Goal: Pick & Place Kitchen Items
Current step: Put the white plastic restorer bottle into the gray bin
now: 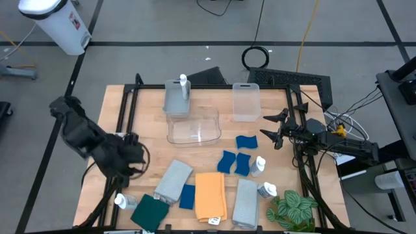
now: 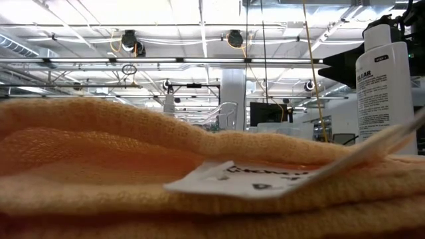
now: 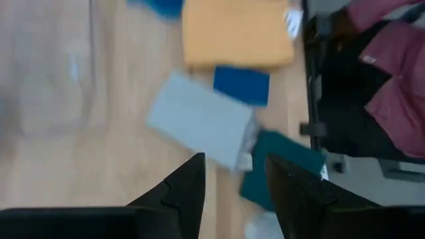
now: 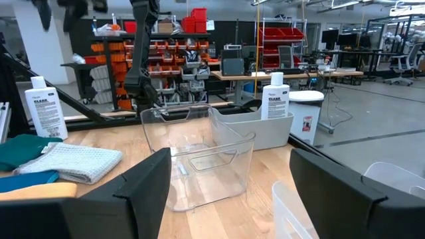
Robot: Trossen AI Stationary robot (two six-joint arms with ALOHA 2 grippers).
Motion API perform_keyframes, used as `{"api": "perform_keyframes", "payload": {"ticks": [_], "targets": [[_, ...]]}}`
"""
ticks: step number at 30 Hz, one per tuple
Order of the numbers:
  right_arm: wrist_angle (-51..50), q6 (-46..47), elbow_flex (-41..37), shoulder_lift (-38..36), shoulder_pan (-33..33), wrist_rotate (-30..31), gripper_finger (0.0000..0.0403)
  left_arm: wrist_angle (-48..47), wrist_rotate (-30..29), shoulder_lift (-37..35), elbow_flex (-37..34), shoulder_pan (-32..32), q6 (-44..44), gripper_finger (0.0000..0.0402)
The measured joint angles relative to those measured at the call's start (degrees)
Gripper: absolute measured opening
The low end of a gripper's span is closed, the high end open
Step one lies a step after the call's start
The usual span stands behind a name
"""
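Note:
My left gripper point(image 3: 236, 192) hangs open above the table's left side point(image 1: 134, 155), nothing between its fingers. Below and past it lie a grey cloth point(image 3: 199, 119), a blue cloth point(image 3: 241, 85), an orange cloth point(image 1: 210, 194) and a dark green cloth point(image 1: 151, 211), all flat on the wood. A white bottle point(image 1: 121, 200) stands by the green cloth. Blue sponges point(image 1: 234, 162) and two white bottles point(image 1: 259, 165) sit right of centre, near a second grey cloth point(image 1: 245, 201). My right gripper point(image 4: 226, 199) waits open at the right edge point(image 1: 270, 128).
A grey bin point(image 1: 177, 99) with a white bottle point(image 1: 184, 83) in it, and two clear bins point(image 1: 194, 125) point(image 1: 246, 101), stand at the far side. A green plant point(image 1: 292, 208) is at the near right corner. A person's pink sleeve point(image 3: 392, 79) shows beyond the near edge.

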Motion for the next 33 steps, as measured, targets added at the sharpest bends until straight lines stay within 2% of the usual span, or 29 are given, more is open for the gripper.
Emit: {"api": "perform_keyframes", "payload": {"ticks": [4,7,12,16,21,26,30,33], "targets": [[0.0,0.0,0.0,0.0,0.0,0.0,0.0279,0.6,4.1,-0.1,-6.0,-1.2,-13.8,0.0159],[0.0,0.0,0.0,0.0,0.0,0.0,0.0279,2.4,6.6,0.0,-10.9,-1.8,-20.7,0.0159],[0.0,0.0,0.0,0.0,0.0,0.0,0.0279,2.5,18.9,0.0,-16.9,-1.4,-28.2,0.0159],[0.0,0.0,0.0,0.0,0.0,0.0,0.0279,0.7,26.7,0.0,-19.7,0.6,-39.1,0.0165],[0.0,0.0,0.0,0.0,0.0,0.0,0.0279,-1.8,34.7,0.0,-21.3,1.4,-49.3,0.0221],[0.0,0.0,0.0,0.0,0.0,0.0,0.0279,-0.2,45.9,0.0,-20.9,2.0,-51.7,0.0284],[0.0,0.0,0.0,0.0,0.0,0.0,0.0279,6.2,46.8,-0.7,-20.8,-0.2,-59.4,0.0312],[0.0,0.0,0.0,0.0,0.0,0.0,0.0279,9.4,45.8,-0.7,-20.8,-2.1,-65.1,0.0318]]}}
